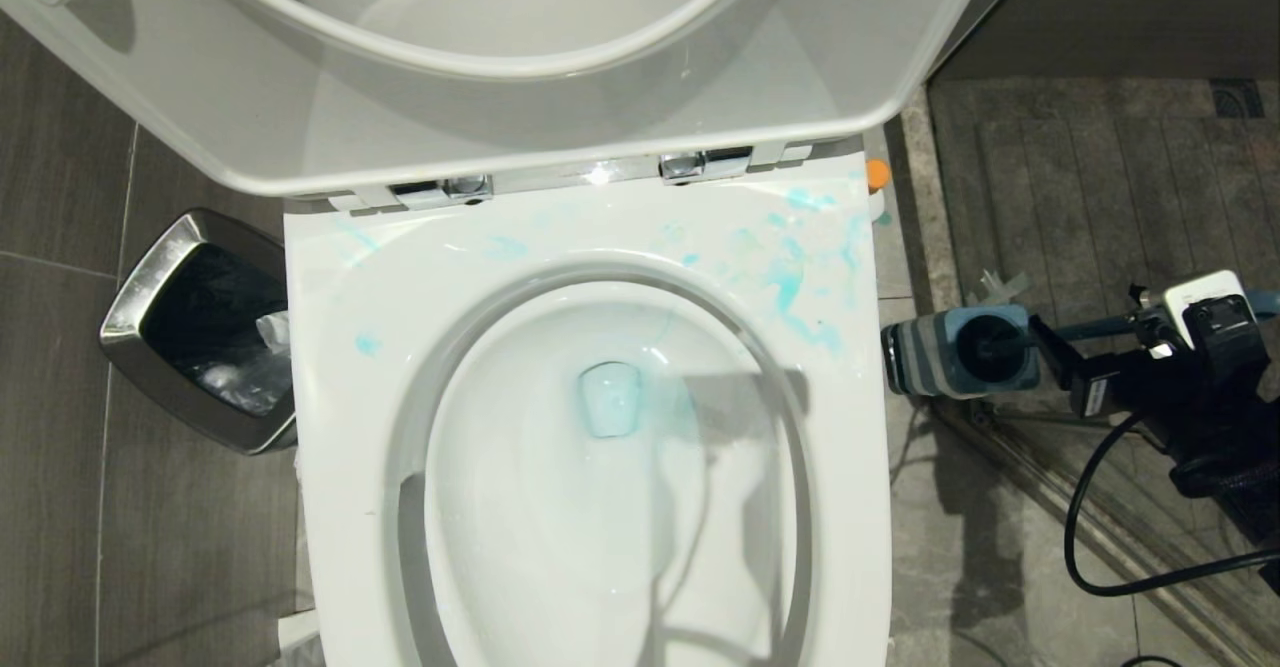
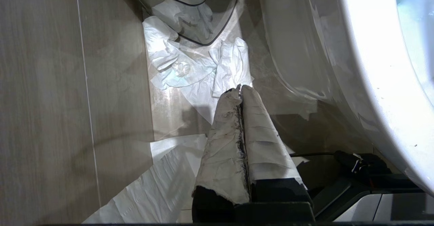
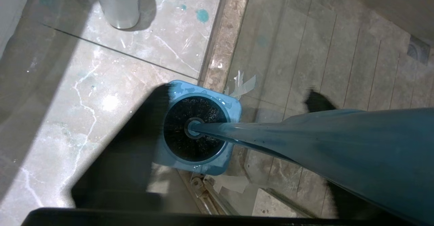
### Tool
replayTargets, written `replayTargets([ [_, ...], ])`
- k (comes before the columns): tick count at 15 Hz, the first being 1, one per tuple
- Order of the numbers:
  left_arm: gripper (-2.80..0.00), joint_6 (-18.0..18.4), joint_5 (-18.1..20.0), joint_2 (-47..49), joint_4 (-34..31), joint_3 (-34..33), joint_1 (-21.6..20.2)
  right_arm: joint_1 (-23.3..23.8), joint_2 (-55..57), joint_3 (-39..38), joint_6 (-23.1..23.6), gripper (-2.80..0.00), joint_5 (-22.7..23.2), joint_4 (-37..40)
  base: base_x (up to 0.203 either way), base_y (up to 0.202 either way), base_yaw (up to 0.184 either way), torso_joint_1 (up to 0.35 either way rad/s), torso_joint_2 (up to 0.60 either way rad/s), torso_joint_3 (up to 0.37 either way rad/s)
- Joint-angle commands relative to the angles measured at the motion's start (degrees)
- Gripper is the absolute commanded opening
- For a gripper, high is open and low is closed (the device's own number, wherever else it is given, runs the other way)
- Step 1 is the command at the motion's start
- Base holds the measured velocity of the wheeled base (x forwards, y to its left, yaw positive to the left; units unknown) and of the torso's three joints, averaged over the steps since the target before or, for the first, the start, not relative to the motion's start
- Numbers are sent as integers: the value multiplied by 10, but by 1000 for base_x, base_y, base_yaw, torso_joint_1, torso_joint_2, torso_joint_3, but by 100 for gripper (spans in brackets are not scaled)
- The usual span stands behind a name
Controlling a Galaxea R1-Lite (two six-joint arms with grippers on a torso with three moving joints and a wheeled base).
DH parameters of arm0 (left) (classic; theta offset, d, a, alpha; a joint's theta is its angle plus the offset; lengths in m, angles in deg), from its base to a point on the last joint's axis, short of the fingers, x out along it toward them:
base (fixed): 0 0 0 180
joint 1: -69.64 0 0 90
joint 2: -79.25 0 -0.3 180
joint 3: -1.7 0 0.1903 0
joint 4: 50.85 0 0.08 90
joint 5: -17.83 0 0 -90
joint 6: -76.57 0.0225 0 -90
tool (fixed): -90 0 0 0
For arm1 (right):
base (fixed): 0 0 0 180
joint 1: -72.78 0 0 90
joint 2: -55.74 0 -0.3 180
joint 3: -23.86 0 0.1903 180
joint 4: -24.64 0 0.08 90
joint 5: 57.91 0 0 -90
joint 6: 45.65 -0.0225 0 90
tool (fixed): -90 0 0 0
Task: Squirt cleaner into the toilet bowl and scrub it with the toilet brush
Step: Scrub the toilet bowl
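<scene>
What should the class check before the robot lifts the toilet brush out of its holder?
1. Is there teal liquid in the toilet bowl: ok.
2. Is the lid raised: ok.
3. Is the toilet brush head seated in the holder: ok.
4. Is the right gripper at the handle: ok; firm hold: cannot tell.
5. Is the left gripper shut and parked low beside the toilet: ok.
6. Is the seat clean: not ok, teal smears.

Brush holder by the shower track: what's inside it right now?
The toilet brush stands in the blue-grey holder, its black bristle head filling the round opening and the handle rising toward the right gripper. The bristles cover the holder's bottom, so anything beneath them is hidden.
</scene>
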Motion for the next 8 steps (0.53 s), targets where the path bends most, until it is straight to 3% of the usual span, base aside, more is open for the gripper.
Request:
replayTargets([
  [1,-280,0,0,1,0,0,0,0,1,-2,2,-280,1,-5,0,0,0,0,0,0],
  [8,-280,0,0,1,0,0,0,-1,-1,-5,2,-280,4,-5,0,0,0,0,0,0],
])
